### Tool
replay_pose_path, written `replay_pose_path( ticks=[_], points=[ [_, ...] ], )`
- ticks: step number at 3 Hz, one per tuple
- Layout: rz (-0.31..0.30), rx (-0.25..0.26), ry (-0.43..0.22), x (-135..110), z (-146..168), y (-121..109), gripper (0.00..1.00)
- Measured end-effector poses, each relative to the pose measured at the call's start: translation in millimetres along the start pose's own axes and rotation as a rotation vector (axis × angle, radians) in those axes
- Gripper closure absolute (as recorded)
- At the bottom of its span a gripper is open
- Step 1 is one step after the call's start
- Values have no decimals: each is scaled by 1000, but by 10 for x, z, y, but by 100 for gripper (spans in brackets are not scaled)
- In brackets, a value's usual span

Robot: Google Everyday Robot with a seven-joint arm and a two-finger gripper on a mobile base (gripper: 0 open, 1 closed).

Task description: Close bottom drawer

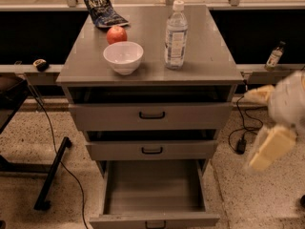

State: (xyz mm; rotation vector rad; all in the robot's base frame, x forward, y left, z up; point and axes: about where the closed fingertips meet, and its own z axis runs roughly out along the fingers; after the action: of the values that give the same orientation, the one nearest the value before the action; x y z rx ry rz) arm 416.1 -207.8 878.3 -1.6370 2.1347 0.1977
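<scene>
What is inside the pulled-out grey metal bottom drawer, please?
The grey metal bottom drawer shows only its bare floor; its rear, under the grey middle drawer, is covered. The cream gripper hangs to the drawer's right.

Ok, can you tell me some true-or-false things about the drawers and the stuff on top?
The bottom drawer is pulled out. True.
Toys lie in the bottom drawer. False: nothing is in it.
The apple sits in the white bowl. False: it sits on the cabinet, behind the bowl.
The gripper hangs right of the cabinet, touching no drawer. True.
The water bottle stands upright. True.
</scene>
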Motion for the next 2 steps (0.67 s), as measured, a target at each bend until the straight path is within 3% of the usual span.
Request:
replay_pose_path(
  ticks=[1,2],
  points=[
    [28,-2,-101,459,507,302,0],
    [-20,18,-103,595,573,362,0]
  ],
)
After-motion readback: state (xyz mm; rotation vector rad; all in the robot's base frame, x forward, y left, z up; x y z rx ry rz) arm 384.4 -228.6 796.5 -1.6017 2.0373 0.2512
